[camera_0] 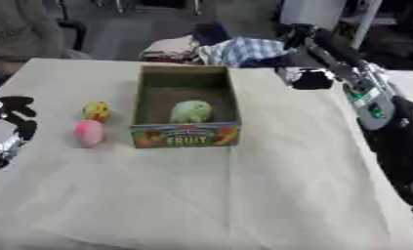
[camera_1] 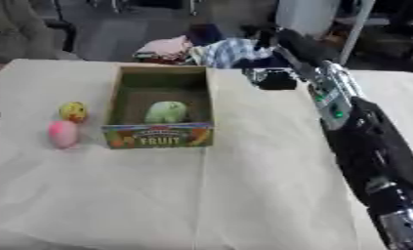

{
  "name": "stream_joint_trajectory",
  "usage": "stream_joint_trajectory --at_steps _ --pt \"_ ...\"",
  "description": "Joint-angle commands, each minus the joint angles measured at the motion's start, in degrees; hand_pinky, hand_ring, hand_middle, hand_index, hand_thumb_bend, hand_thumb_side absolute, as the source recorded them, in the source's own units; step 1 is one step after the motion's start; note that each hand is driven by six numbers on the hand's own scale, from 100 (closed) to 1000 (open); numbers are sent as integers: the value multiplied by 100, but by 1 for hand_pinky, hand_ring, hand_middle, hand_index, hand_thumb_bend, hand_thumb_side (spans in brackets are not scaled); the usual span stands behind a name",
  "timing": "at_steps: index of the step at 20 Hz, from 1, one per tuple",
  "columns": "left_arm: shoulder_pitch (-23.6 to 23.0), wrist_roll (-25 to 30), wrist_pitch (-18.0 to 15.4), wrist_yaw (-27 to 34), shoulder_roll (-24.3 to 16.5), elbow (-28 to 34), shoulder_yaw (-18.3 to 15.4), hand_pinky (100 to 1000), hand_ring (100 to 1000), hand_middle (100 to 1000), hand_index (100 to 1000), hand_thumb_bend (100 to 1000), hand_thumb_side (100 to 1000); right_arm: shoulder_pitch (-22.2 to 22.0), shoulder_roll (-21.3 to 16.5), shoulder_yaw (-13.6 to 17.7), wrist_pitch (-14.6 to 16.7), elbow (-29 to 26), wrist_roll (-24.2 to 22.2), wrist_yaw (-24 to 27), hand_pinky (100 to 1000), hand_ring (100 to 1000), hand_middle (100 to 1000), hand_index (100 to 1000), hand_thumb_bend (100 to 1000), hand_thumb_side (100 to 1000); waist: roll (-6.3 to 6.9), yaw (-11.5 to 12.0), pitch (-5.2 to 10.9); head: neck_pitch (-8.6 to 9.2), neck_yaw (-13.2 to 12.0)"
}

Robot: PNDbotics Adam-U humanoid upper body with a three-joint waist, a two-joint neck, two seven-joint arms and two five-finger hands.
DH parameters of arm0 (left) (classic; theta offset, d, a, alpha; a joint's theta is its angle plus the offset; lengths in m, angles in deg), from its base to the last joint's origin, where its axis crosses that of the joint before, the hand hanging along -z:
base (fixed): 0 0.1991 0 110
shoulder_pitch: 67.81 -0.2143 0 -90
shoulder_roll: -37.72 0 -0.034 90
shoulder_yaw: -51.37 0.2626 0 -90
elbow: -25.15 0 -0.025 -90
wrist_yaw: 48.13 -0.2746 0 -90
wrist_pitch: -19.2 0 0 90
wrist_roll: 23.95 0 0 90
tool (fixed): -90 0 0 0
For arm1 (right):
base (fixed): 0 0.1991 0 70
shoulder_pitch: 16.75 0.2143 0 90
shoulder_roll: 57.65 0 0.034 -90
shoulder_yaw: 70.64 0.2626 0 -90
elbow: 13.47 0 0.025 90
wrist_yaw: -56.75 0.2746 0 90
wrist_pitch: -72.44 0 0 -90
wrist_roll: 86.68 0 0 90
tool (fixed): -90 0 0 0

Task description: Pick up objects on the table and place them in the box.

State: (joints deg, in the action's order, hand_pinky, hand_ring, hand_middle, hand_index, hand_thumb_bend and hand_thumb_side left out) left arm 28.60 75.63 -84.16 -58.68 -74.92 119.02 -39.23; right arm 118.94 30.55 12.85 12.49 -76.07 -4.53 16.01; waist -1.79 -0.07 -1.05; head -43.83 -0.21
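Pale cloth-covered table [camera_0: 243, 205], creased, bare across the near half. At the left edge, the left hand [camera_0: 9, 128] is held above the table, dark fingers curled around nothing visible, well apart from the objects. Mid-table: a pink rounded object [camera_0: 89, 133] lies on the cloth just left of the box's front corner, with a yellow speckled object [camera_0: 96, 111] right behind it, the two touching or nearly so. The cardboard box [camera_0: 185, 135] stands open, its front panel printed "FRUIT" with coloured pictures; inside, against the near wall, sits a pale green rounded object [camera_0: 192, 112]. The right arm [camera_1: 363, 141] runs in along the right side, black with a silver section carrying green marks, stretched toward the far edge. The right hand [camera_1: 271, 78] is beyond the box's far right corner, near the table's back edge; too dark and blurred, cannot tell how its fingers are set. Past the table, a heap of checked and pink cloth [camera_0: 235, 50].
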Motion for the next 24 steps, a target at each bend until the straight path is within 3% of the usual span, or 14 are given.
stream_joint_trajectory --at_steps 1,7,16,24 --pt "323 48 -232 -364 -705 -482 212 894 583 652 837 394 546 -23 -381 -1 -76 -500 -148 446 699 678 792 971 100 521 13 -47 58 -29 -67" --pt "1181 210 -580 -1040 -920 -1475 721 863 589 661 840 473 450 -212 -539 32 -228 -876 -333 893 697 671 781 967 100 532 -12 -170 46 -29 -149" --pt "2308 488 -689 -1771 -205 -2808 1170 869 588 665 837 485 564 -273 -491 65 -312 -968 -457 1097 695 664 773 965 100 550 -49 -222 53 -29 -203" --pt "2774 731 -804 -2389 328 -3555 1259 858 580 658 828 497 652 -305 -458 89 -341 -980 -460 1130 693 661 769 964 100 569 -78 -271 43 -29 -256"
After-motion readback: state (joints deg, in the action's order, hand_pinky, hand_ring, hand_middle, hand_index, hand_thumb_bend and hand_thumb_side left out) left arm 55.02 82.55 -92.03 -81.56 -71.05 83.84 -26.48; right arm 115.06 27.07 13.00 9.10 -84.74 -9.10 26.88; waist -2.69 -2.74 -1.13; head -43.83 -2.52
